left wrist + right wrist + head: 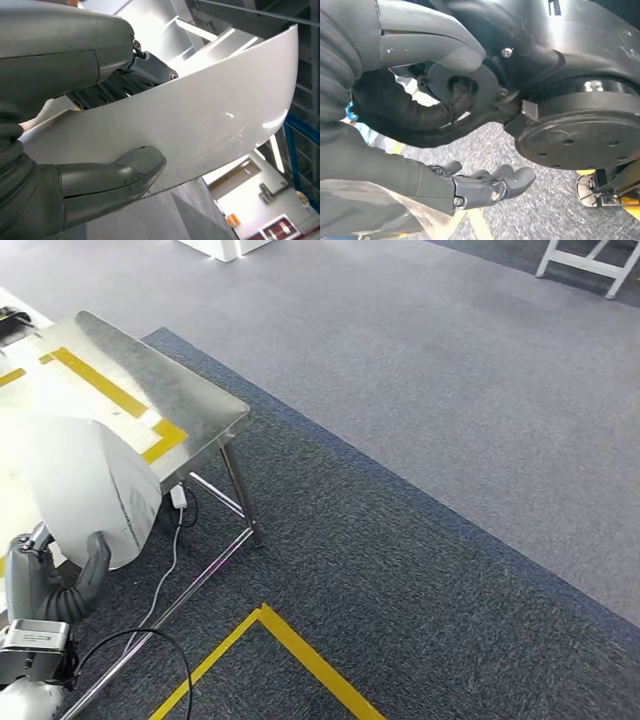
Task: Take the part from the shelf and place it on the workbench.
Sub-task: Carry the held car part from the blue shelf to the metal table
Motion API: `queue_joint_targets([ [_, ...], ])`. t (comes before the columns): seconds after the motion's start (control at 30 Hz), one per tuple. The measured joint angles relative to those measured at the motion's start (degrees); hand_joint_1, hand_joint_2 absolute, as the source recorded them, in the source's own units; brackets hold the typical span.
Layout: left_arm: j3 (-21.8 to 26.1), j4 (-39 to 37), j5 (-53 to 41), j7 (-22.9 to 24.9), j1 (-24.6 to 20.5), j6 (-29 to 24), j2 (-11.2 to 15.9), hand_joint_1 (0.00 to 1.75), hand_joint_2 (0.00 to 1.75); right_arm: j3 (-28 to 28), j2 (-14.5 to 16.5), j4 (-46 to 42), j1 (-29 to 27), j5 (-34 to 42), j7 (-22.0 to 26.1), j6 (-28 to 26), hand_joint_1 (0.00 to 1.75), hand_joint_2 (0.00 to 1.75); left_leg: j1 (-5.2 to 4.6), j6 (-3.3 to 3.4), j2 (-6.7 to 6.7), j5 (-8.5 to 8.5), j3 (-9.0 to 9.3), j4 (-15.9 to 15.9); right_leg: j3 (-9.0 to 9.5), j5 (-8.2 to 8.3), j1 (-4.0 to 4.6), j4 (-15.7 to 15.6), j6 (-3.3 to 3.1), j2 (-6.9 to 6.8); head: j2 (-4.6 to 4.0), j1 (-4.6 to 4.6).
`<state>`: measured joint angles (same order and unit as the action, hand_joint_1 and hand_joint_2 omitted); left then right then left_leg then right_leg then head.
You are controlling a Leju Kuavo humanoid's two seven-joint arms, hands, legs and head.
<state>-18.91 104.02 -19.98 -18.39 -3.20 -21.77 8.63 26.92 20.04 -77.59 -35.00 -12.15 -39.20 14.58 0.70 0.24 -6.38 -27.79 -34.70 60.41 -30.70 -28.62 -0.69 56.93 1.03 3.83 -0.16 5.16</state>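
Gripping the white curved part (87, 485) from below, the left hand (53, 575) has its thumb pressed on the part's outer face and its darker fingers (147, 70) behind the inner face, as the left wrist view shows. In the head view the part hangs over the near edge of the steel workbench (189, 400), which lies up and ahead of the hand, so I judge a short reach forward over the yellow tape (106, 385) would set it down. A white cable (170, 555) trails under the bench. Further right lie grey carpet and more floor tape (302, 650). The right hand (482, 182) hangs low, fingers loosely spread, holding nothing.
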Motion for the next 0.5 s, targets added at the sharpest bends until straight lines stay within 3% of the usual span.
queue_joint_targets([
  [0.03,0.0,0.0,0.0,0.0,0.0,0.0,0.0,1.75,1.75,0.0,0.0,0.0,0.0,0.0,0.0,0.0,0.00,1.75,0.05,-0.55,1.57,-1.89,-1.97,4.3,0.30,0.04,-0.03,-0.4,-0.37,-1.99,-0.01,-0.19],
  [0.07,0.0,0.0,0.0,0.0,0.0,0.0,0.1,1.75,1.75,0.0,0.0,0.0,0.0,0.0,0.0,0.0,0.00,1.75,0.03,-0.91,4.13,-1.85,-1.85,4.8,0.82,-0.09,-0.08,-0.7,-0.56,-4.45,-0.01,-0.38],
  [0.1,0.0,0.0,0.0,0.0,-0.1,0.0,0.1,1.75,1.75,0.0,0.0,0.0,0.0,0.0,0.0,0.0,0.00,1.75,-0.13,-1.07,7.96,-2.19,-1.41,4.8,1.28,-0.34,0.02,-0.9,-0.59,-6.78,-0.02,-0.56],
  [0.13,0.0,0.0,0.0,0.0,0.0,0.0,0.1,1.75,1.75,0.0,0.0,0.0,0.0,0.0,0.0,0.0,0.00,1.75,-0.20,-0.94,9.83,-1.09,-0.08,2.7,1.58,-0.71,0.25,-0.8,-0.28,-8.41,-0.02,-0.60],
  [0.17,0.0,0.0,0.0,0.0,-0.1,0.0,0.1,1.75,1.75,0.0,0.0,0.0,0.0,0.0,0.0,0.0,0.00,1.75,-0.42,-0.61,11.29,0.66,2.16,-1.7,1.89,-1.00,0.45,-0.7,0.08,-9.44,-0.02,-0.56],
  [0.2,0.0,0.0,0.0,0.0,-0.1,0.0,0.1,1.75,1.75,0.0,0.0,0.0,0.0,0.0,0.0,0.0,0.00,1.75,-0.65,-0.29,11.83,0.39,2.28,-2.2,1.99,-1.13,0.64,-0.7,0.33,-10.01,-0.02,-0.54],
  [0.27,0.0,0.0,0.0,0.0,0.0,0.0,0.1,1.75,1.75,0.0,0.0,0.0,0.1,0.0,0.0,0.0,0.00,1.75,-0.68,0.38,10.42,0.54,1.97,-2.3,2.22,-1.42,0.66,-0.8,0.86,-11.06,-0.01,-0.44],
  [0.33,0.0,0.0,0.0,0.0,-0.1,0.0,0.1,1.75,1.75,0.0,0.0,0.0,0.1,0.0,0.0,0.0,0.00,1.75,-0.42,1.03,9.08,0.81,1.99,-2.6,1.65,-2.80,0.46,0.7,1.51,-9.02,-0.01,-0.26],
  [0.4,0.0,0.0,0.0,0.0,-0.2,0.0,0.0,1.75,1.75,0.0,0.0,0.0,0.1,0.0,0.0,0.0,0.00,1.75,-0.23,1.57,7.80,1.03,1.97,-2.8,-1.53,-6.31,0.30,7.3,1.85,-5.30,-0.01,0.04],
  [0.47,0.0,0.0,0.0,0.0,-0.1,0.0,0.0,1.75,1.75,0.0,0.0,0.0,0.0,0.0,0.0,0.0,0.00,1.75,-0.28,1.82,6.30,1.09,1.84,-2.7,-5.94,-9.28,0.28,15.6,1.85,-3.99,0.01,0.15],
  [0.5,0.0,0.0,0.0,0.0,-0.1,0.0,0.0,1.75,1.75,0.0,0.0,0.0,0.0,0.0,0.0,0.0,0.00,1.75,-0.30,1.83,5.50,1.09,1.85,-2.7,-7.19,-9.22,0.28,17.5,1.79,-3.90,0.01,0.16],
])
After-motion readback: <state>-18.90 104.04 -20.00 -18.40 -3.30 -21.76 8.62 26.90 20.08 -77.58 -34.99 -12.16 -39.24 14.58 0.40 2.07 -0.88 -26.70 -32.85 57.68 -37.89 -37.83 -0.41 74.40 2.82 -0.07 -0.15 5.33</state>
